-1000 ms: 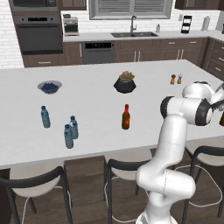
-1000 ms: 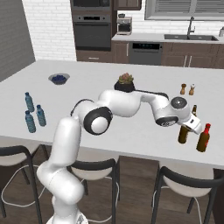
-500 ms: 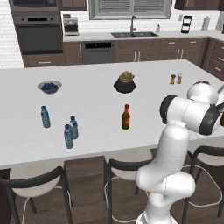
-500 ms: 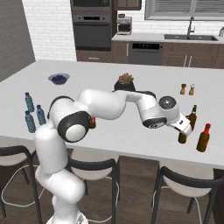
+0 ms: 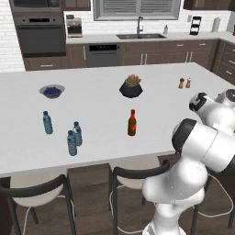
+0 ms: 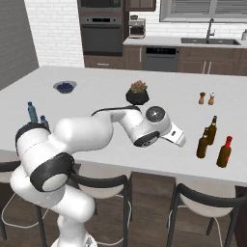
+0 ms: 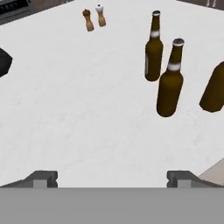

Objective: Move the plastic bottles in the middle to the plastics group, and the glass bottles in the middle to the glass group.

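Pulling back from the glass group (image 7: pixel 164 70), gripper (image 7: pixel 112 178) wide open and empty. Olive-amber bottle (image 6: pixel 204 144) delivered; red-topped bottle (image 5: pixel 132 123) waiting mid-counter.

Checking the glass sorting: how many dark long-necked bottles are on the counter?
4. Three grouped near the counter's right end: two amber and one red-topped. One more red-topped bottle stands mid-counter.

No legible text on anything.
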